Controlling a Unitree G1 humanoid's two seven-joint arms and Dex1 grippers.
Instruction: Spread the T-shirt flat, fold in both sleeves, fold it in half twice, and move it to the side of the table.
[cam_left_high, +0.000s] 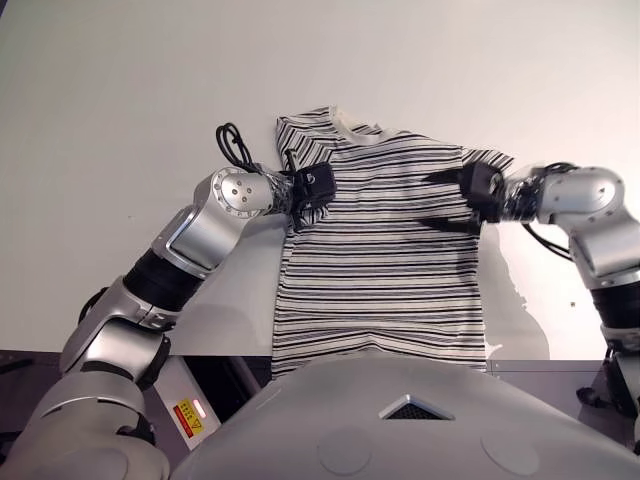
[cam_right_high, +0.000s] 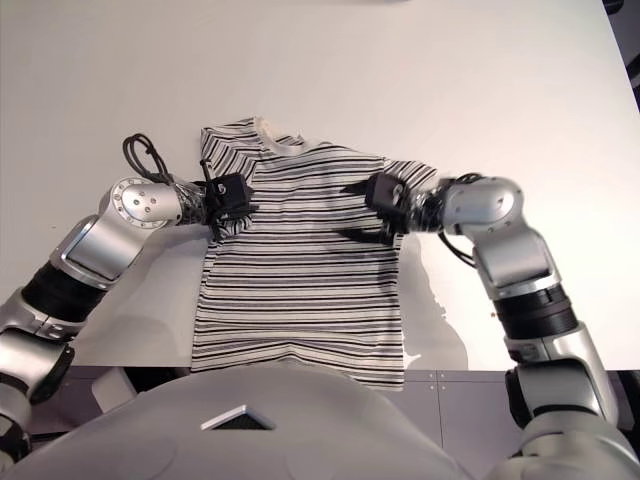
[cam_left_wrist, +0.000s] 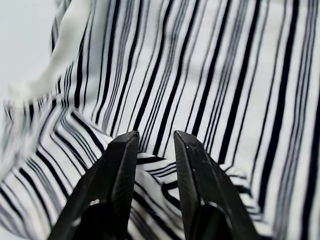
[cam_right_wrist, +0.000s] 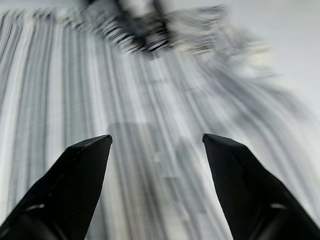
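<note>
while the t-shirt (cam_left_high: 380, 270) lies spread on the table (cam_left_high: 120, 80), hem at the near edge, the left gripper (cam_left_wrist: 156, 135) hangs over its left-hand shoulder with fingers narrowly parted and the right gripper (cam_right_wrist: 156, 137) gapes wide above the other sleeve — neither holds cloth. soft, light knit, likely to bunch — pinch a sleeve's outer edge.

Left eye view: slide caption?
Striped T-shirt laid out on the white table, hem toward the robot; left gripper and right gripper, both open, over its chest.
</note>
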